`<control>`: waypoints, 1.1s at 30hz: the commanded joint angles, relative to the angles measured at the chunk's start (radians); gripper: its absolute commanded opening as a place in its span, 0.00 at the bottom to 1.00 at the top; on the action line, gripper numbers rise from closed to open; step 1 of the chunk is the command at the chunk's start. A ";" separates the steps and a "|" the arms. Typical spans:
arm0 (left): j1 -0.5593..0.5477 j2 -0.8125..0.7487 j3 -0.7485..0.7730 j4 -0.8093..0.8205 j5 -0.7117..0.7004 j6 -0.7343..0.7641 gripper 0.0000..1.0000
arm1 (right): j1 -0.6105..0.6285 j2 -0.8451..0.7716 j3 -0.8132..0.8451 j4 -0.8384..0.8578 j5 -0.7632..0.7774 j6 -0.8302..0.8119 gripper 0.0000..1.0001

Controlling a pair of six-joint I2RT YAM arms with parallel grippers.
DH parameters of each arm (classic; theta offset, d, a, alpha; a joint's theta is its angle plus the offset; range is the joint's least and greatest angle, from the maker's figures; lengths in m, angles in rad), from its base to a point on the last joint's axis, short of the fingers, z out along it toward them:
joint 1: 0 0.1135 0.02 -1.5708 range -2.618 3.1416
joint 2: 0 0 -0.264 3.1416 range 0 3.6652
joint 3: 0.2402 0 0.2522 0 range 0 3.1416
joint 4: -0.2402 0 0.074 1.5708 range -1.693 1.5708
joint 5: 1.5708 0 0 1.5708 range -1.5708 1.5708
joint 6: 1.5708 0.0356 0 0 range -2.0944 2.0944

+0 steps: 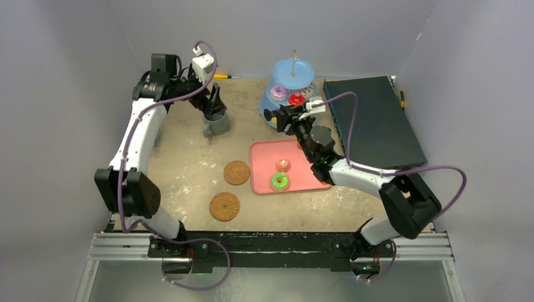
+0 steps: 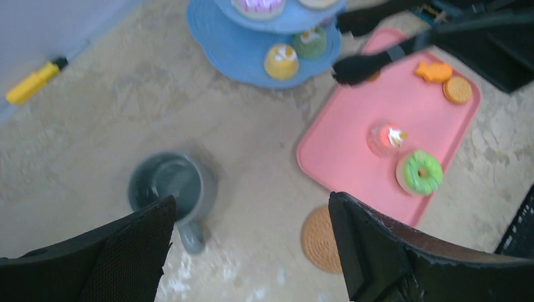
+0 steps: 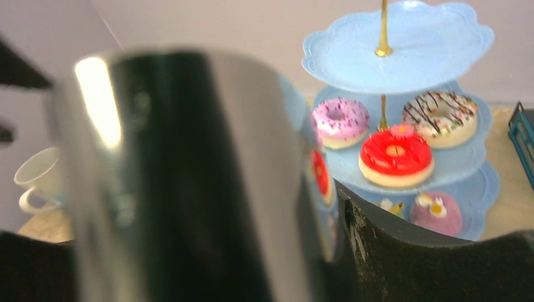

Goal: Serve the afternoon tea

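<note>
Mug (image 1: 217, 124) on beige table (image 1: 189, 170) (grey-walled): left fingers (image 2: 113, 258) gape empty, right fingers (image 3: 428, 258) grip tongs (image 2: 362, 66).

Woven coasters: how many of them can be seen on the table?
2. The far coaster lies beside the left edge of the pink tray; the near coaster lies closer to the arm bases. None seems hidden.

Bare tabletop (image 1: 189, 157) is lying open between the grey-green mug (image 1: 217, 124) and pink tray (image 1: 264, 165); black tongs (image 2: 370, 61) and the blue three-tier stand (image 1: 303, 70) are crowding the tray's far end.
</note>
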 commanded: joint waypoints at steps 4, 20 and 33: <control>-0.149 0.251 0.347 0.165 0.031 -0.135 0.91 | 0.000 -0.197 -0.138 -0.133 0.015 0.064 0.65; -0.337 0.586 0.583 0.666 0.009 -0.411 0.92 | 0.000 -0.292 -0.179 -0.188 0.033 0.082 0.65; -0.335 0.776 0.608 1.020 0.090 -0.509 0.75 | -0.001 -0.384 -0.202 -0.245 0.032 0.099 0.64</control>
